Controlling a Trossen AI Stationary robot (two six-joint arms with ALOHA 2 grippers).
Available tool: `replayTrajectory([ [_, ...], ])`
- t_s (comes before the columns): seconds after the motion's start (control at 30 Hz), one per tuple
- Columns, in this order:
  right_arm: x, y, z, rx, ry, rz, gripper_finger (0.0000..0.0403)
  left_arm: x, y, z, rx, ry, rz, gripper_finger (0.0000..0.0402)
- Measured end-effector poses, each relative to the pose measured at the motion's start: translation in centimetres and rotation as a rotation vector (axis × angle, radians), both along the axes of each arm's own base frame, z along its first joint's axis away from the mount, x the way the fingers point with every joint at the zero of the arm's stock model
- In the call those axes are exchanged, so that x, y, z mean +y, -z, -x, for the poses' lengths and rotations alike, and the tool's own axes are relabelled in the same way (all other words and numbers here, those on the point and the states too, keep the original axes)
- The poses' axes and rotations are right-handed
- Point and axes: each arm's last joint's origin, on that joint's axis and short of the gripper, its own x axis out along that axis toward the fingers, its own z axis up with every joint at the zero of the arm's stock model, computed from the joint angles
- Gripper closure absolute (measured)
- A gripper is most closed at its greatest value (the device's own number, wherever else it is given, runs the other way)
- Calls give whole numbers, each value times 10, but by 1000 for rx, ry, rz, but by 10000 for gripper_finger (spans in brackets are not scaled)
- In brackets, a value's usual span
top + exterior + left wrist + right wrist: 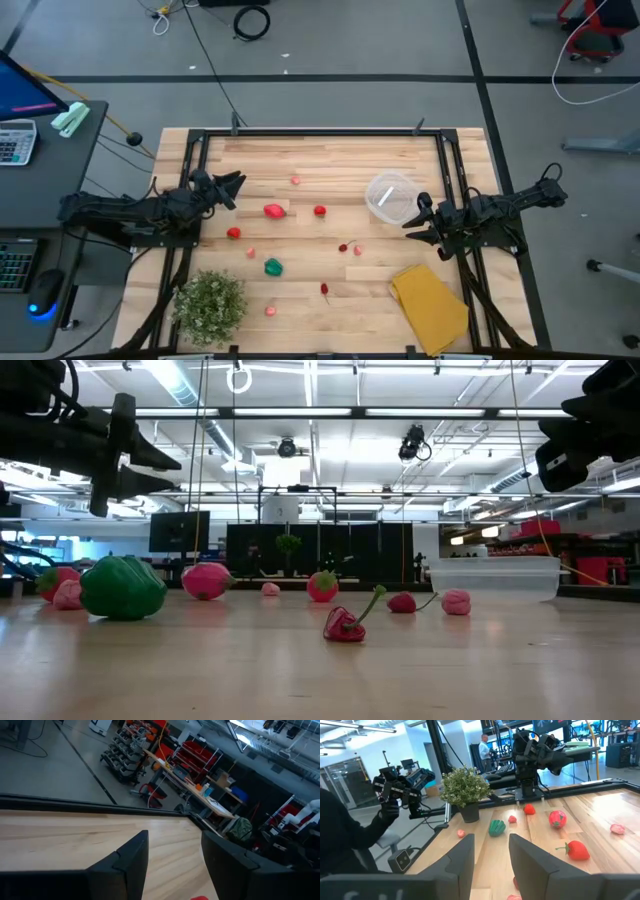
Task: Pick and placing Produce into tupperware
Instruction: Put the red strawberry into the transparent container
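Toy produce point(274, 211), mostly red with one green pepper point(273, 267), lies scattered beside the clear tupperware point(390, 196). Left gripper point(235, 184) and right gripper point(412, 228) both hover with fingers apart.

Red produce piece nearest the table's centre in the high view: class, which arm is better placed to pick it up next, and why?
Probably the right. The right gripper, open, hovers closer to the small red piece. The left gripper, also open, is farther away.
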Motion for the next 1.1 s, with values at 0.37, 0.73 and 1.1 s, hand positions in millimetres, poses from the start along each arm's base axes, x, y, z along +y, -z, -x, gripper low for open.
replayTrajectory([
  [0.37,-2,-1,0,-10,62,-6,273,0,0,0,84,0,-93,212],
  [0.73,-2,-1,0,-29,66,77,273,0,1,0,88,1,-88,212],
  [1.1,-3,-11,0,-183,122,430,273,0,0,0,175,1,-185,212],
])
